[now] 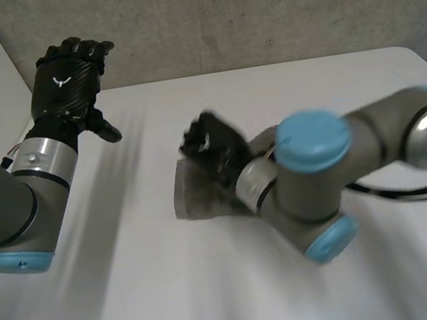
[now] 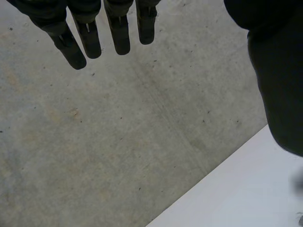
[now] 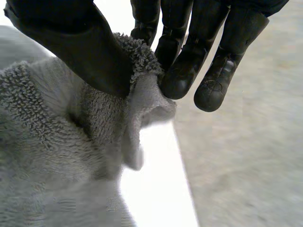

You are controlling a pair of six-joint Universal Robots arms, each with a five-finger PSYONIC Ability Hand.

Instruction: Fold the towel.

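towel: i saw the grey towel [image 1: 196, 197] bunched near the middle of the white table [image 1: 138, 300].
right hand: my right hand [image 1: 213, 148] pinched a towel edge between its thumb and fingers [image 3: 182, 78].
left hand: my left hand [image 1: 68, 73] hung raised, well apart from the towel, its fingers [image 2: 118, 38] straight and holding nothing.

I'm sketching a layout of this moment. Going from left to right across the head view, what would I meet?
left arm → left hand → towel → right arm
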